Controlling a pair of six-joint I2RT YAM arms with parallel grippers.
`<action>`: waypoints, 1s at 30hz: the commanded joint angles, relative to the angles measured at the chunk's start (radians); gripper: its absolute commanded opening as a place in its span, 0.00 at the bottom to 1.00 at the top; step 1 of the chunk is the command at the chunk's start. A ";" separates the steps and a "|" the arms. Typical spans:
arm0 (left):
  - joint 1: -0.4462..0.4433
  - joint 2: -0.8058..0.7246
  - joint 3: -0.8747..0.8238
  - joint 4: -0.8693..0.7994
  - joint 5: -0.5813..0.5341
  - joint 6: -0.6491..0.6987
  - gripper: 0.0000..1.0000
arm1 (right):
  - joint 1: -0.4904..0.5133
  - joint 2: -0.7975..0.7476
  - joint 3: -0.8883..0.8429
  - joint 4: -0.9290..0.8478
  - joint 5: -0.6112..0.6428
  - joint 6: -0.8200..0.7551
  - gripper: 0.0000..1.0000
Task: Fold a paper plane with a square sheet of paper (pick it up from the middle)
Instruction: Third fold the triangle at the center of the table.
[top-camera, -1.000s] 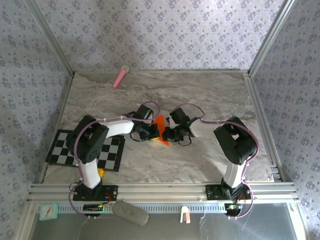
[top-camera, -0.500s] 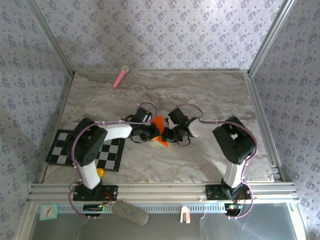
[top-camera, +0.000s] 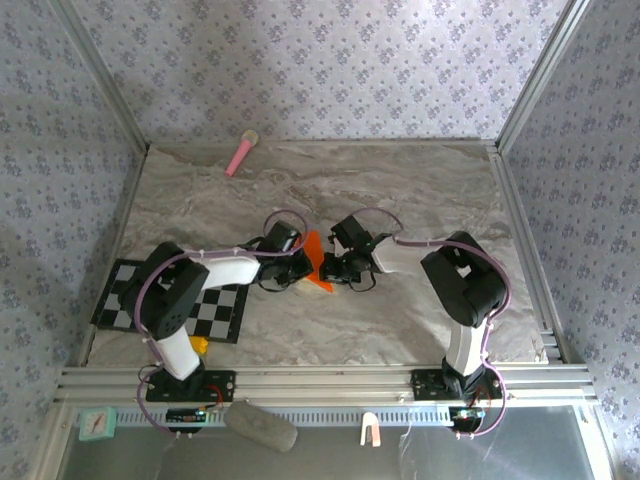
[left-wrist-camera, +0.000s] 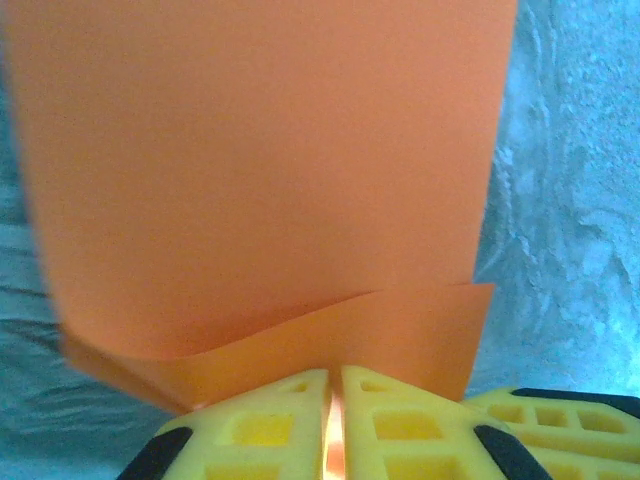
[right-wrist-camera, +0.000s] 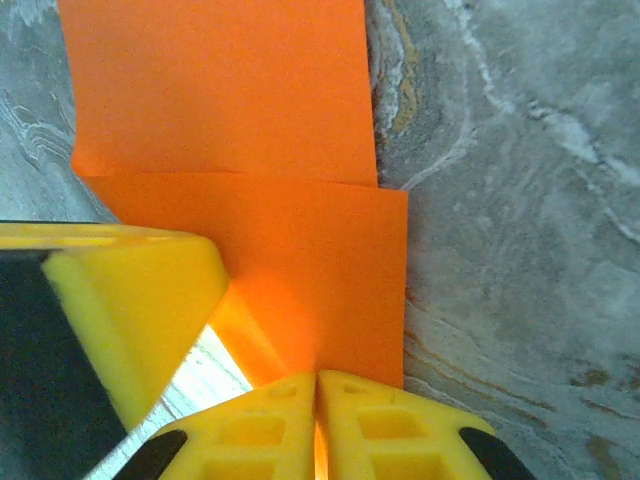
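Observation:
The square sheet of paper (top-camera: 314, 261), bright orange and folded into overlapping layers, rests on the marble table between my two grippers. My left gripper (top-camera: 300, 266) is shut on its left side. In the left wrist view the paper (left-wrist-camera: 260, 170) spreads wide, and an orange strip shows between the closed yellow fingertips of the left gripper (left-wrist-camera: 335, 385). My right gripper (top-camera: 331, 268) pinches the other side. In the right wrist view the right gripper (right-wrist-camera: 317, 385) is shut on the paper's (right-wrist-camera: 250, 150) lower edge, with a left finger (right-wrist-camera: 130, 300) beside it. A paper plane is out of view.
A pink stick (top-camera: 241, 153) lies at the back left of the table. The black-and-white checkered mat (top-camera: 120, 300) sits at the front left under the left arm, with a small yellow thing (top-camera: 200, 345) at its near edge. Metal rails and wallpapered walls enclose the table.
Both grippers and the paper between them have drifted slightly left. The left arm's elbow has swung down and to the left. Both grips have held.

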 joint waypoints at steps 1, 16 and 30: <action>0.030 -0.029 -0.036 -0.116 -0.135 -0.010 0.15 | 0.006 0.086 -0.049 -0.156 0.130 0.040 0.11; 0.127 -0.121 -0.031 -0.164 -0.140 0.054 0.18 | 0.004 0.052 -0.077 -0.126 0.139 0.099 0.11; 0.047 -0.017 0.083 0.011 0.102 0.089 0.19 | -0.014 -0.031 -0.118 0.013 0.115 0.269 0.12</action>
